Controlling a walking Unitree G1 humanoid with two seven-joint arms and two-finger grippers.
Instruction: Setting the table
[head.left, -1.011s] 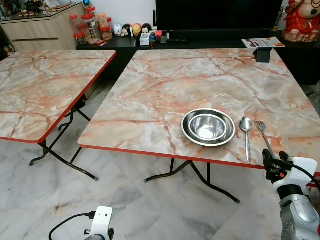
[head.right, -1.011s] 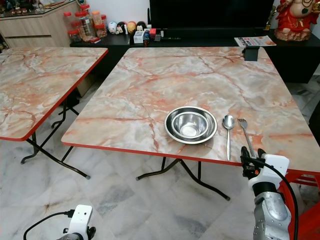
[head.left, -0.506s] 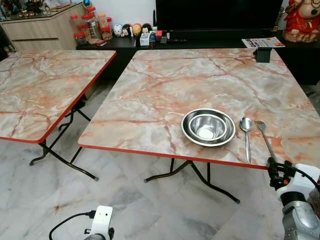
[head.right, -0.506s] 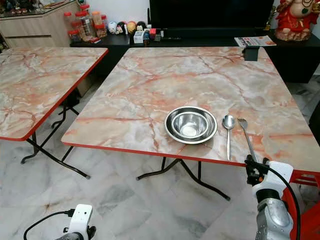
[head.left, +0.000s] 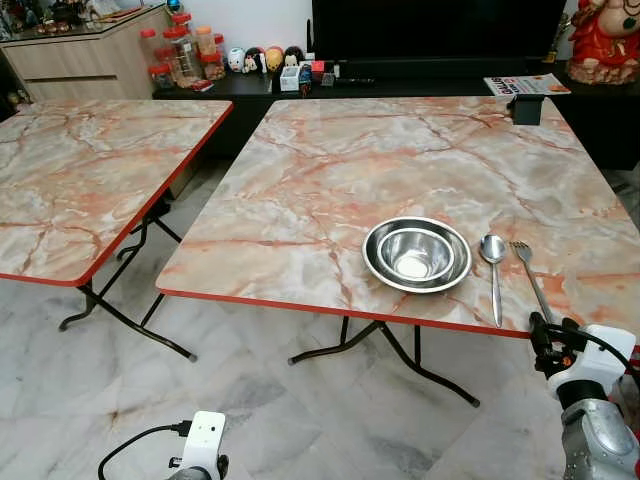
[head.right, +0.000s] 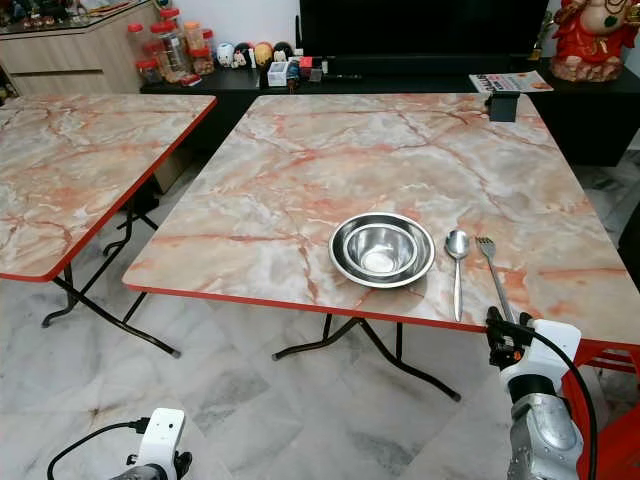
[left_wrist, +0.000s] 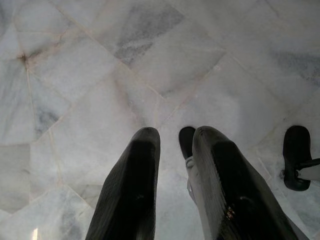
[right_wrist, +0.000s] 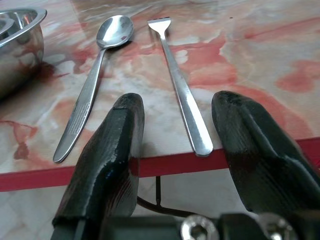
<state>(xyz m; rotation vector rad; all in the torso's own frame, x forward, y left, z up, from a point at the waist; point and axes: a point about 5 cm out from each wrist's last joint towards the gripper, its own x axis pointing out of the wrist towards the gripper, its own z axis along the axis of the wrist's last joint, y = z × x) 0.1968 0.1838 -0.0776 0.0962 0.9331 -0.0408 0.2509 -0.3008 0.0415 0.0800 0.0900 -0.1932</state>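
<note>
Beside a round steel bowl (head.left: 417, 254), slim spoon (head.left: 493, 270), fork (head.left: 529, 277).

The two head eyes look forward and down from well back over the marble worktop (head.left: 400, 160), sharing its near edge with the right wrist camera, which peers close along its fingers, while the left wrist camera faces the floor (left_wrist: 150, 65).

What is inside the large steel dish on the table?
A smaller steel bowl sits nested inside the large steel dish, which stands on the table. The small bowl looks empty. The dish's floor beneath it is covered, so unseen.
</note>
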